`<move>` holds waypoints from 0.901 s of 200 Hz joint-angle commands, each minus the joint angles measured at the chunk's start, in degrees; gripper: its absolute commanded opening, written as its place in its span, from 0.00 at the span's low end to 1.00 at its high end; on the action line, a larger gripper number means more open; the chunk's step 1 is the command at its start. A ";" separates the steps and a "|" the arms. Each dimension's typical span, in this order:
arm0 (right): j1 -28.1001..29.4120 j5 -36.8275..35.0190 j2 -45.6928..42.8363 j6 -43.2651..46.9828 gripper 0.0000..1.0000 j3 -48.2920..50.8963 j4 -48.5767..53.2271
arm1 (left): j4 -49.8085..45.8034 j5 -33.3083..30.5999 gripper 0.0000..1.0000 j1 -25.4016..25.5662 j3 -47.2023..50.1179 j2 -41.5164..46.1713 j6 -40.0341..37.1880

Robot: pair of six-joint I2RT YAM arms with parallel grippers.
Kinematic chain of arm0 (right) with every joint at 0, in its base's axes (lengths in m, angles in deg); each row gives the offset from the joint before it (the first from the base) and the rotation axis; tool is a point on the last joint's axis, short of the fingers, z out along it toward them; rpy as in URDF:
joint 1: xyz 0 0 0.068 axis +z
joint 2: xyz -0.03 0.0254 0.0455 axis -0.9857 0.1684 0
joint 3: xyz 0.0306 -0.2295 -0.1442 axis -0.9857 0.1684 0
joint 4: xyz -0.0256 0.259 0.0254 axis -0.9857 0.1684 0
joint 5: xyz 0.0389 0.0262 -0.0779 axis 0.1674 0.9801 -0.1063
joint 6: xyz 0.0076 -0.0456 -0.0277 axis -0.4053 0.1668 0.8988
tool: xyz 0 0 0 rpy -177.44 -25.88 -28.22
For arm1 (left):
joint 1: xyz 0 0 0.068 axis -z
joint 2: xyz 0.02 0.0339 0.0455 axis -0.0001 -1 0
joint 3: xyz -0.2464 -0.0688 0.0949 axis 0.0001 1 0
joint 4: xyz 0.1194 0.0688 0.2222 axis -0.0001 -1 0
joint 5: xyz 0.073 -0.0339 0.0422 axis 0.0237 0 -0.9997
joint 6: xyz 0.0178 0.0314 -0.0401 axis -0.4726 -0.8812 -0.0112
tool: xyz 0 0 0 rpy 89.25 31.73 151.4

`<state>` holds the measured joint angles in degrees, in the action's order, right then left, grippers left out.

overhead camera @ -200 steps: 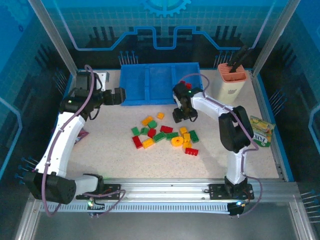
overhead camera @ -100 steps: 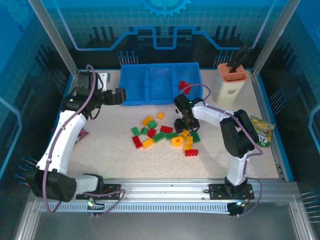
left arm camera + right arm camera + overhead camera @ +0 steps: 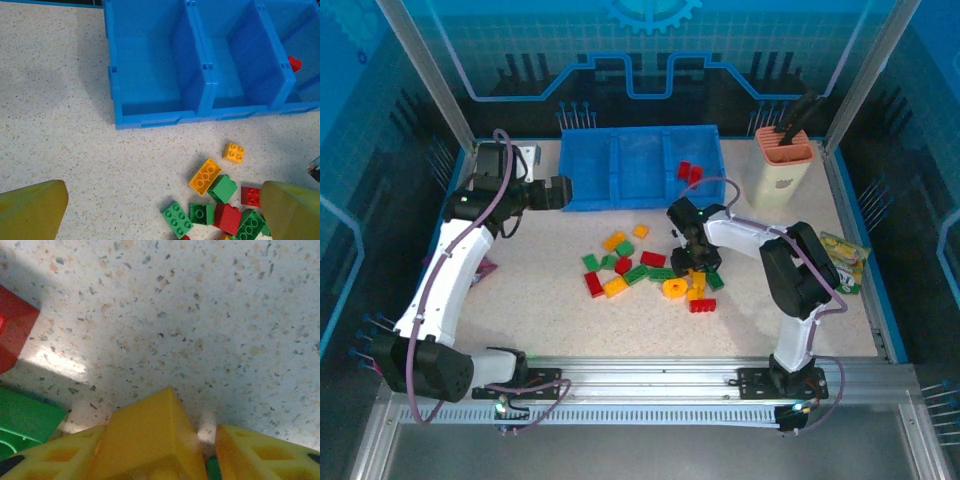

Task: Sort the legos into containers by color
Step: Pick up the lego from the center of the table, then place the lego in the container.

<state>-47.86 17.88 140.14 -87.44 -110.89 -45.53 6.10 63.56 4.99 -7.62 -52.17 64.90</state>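
Legos (image 3: 653, 258) — light, rigid, slick; pinch flat sides. Right end effector (image 3: 693, 262) straddles 1 yellow lego (image 3: 147, 440) — grip unclear; left end effector (image 3: 560, 193) spread.

Left wrist view: you see the blue tray (image 3: 150, 120) with a red brick (image 3: 294, 63) in its right compartment. In front of the tray lie a small orange brick (image 3: 233, 152), a long orange brick (image 3: 205, 176) and a cluster of green and red bricks (image 3: 222, 188). The left gripper (image 3: 162, 202) holds its yellow fingers (image 3: 32, 212) wide apart.
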 commanded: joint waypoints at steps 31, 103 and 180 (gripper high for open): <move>0.86 0.39 0.63 1.83 0.34 -0.45 0.37 | -1.06 -0.22 1.00 -0.42 -0.46 -0.07 -0.87; 1.19 -1.09 5.59 8.97 0.23 -25.81 2.83 | -1.39 -0.17 1.00 -0.42 -0.65 -0.86 -1.33; 1.51 -5.73 36.07 30.83 0.25 -73.71 3.75 | -1.98 0.25 1.00 -0.60 -1.34 -1.40 -2.15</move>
<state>-47.47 16.67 168.38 -67.10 -175.95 -43.17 5.18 63.56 4.83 -7.62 -54.22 64.11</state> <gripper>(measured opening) 0.348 0.995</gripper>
